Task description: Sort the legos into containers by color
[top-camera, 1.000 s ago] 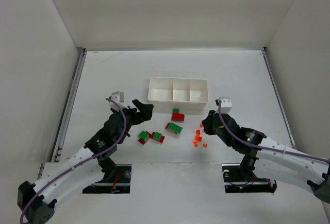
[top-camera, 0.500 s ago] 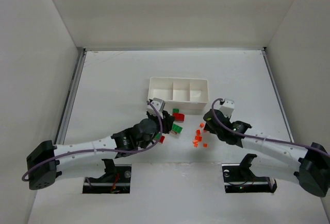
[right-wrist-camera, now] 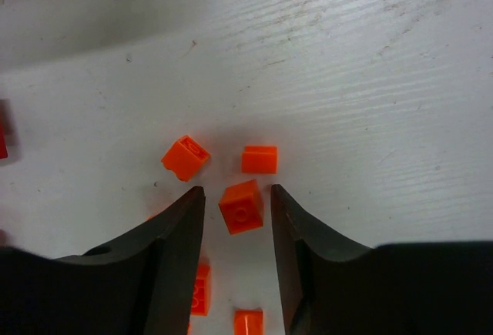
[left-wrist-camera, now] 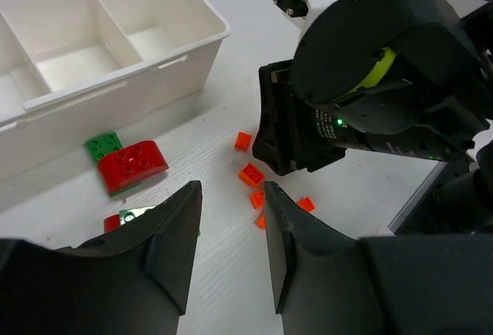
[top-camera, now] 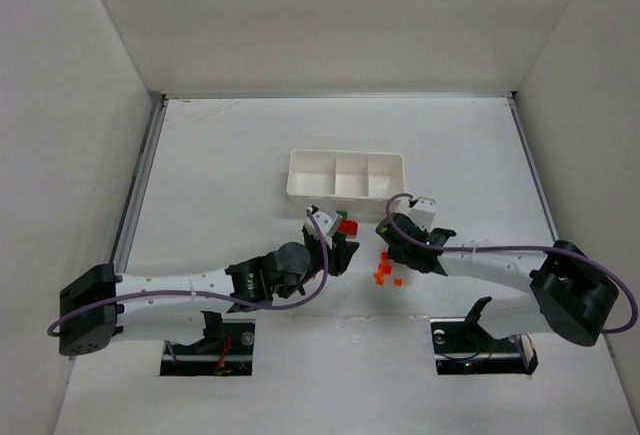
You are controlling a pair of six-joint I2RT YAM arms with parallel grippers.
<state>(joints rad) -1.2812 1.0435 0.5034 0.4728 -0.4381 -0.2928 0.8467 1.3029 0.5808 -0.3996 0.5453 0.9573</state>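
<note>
A white bench (top-camera: pixel 220 155) forms the floor of a plain white walled enclosure (top-camera: pixel 330 25). From the overhead camera we see both arms stretched across it toward the middle. The white rectangular plastic tray (top-camera: pixel 350 193), split into three square compartments by two thin walls, sits beyond the arms near the bench's centre. In front of it lies a red plastic brick (top-camera: pixel 348 227) with a green plastic brick (top-camera: pixel 342 215) against its far side. The left gripper (top-camera: pixel 342 248) is raised on the near side of that pair. To the right lies a scatter of tiny orange plastic pieces (top-camera: pixel 381 271), with the right gripper (top-camera: pixel 390 243) at its far edge. From up here we cannot tell how either gripper's jaws stand.

Through the left wrist camera we see the left gripper released. Its black fingers (left-wrist-camera: pixel 166 242) stand apart with bare bench between them, grasping nothing. The red plastic brick, rounded on top, and the green plastic brick behind it lie ahead to the left, near the tray's front wall but apart from it. A small red and green piece (left-wrist-camera: pixel 127 217) is half hidden at the left finger's edge. The orange pieces lie ahead to the right, below the right arm's black housing.

Through the right wrist camera we see the right gripper low over the scatter, its jaws parted. One orange cube (right-wrist-camera: pixel 241 206) sits between the fingers with a thin strip of bench showing on each side, so it is straddled rather than clenched. Two more orange pieces lie just beyond the fingertips, and others lie nearer the camera.
</note>
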